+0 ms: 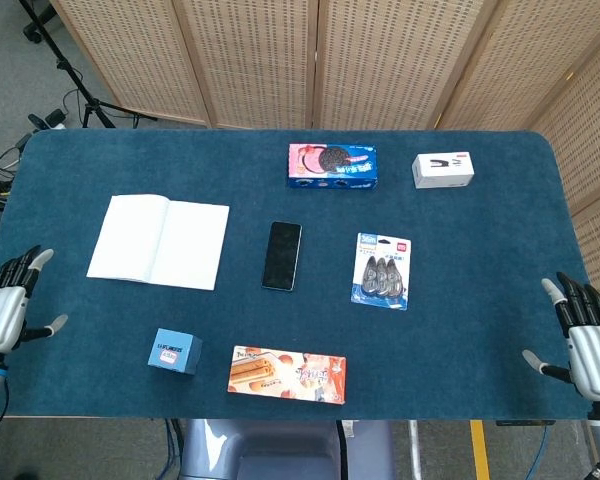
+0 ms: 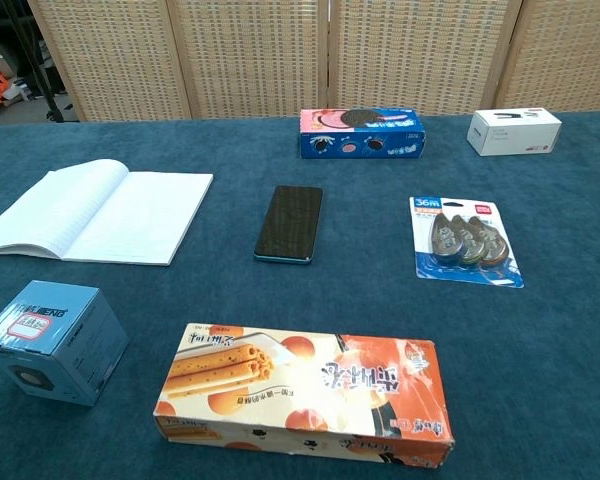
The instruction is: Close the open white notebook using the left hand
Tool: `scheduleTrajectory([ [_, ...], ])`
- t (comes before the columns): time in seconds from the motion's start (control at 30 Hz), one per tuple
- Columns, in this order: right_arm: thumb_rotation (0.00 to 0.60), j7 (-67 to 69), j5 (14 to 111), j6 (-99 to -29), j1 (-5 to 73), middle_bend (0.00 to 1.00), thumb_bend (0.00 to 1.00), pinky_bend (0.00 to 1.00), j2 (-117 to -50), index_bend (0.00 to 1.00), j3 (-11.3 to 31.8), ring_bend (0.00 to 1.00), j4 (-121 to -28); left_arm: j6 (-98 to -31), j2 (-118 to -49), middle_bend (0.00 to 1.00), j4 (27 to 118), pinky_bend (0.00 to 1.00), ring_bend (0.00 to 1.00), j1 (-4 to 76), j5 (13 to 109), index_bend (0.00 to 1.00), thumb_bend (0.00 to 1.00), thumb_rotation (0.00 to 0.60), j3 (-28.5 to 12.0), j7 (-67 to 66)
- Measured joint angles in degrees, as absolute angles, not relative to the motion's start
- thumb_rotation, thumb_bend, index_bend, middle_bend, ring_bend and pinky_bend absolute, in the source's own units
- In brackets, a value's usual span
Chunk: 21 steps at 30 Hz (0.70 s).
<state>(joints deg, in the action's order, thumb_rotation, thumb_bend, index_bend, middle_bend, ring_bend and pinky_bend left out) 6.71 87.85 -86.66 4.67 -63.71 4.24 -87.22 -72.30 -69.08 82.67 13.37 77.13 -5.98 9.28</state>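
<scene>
The white notebook (image 1: 159,242) lies open and flat on the left part of the blue table; the chest view shows its lined pages (image 2: 98,212) too. My left hand (image 1: 7,307) hovers at the table's left edge, below and left of the notebook, fingers spread and empty. At the right edge my right hand (image 1: 584,341) is spread the same way, holding nothing. Neither hand appears in the chest view.
A black phone (image 1: 282,255) lies right of the notebook. A small blue cube box (image 1: 174,351) and a biscuit-roll box (image 1: 287,374) sit near the front edge. A cookie box (image 1: 332,166), a white stapler box (image 1: 443,170) and a correction-tape pack (image 1: 383,270) lie further right.
</scene>
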Motion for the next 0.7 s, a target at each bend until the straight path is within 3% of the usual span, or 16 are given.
scheduleTrajectory([
  [0.7,0.600,7.9,86.5,-85.3,5.1,0.00,0.00,0.00,-63.3,0.00,4.6,0.00,-87.2,-62.3,-90.1,0.00,51.3,0.00,0.00,23.6,77.7,0.00,0.26,0.600,-8.7,22.0],
])
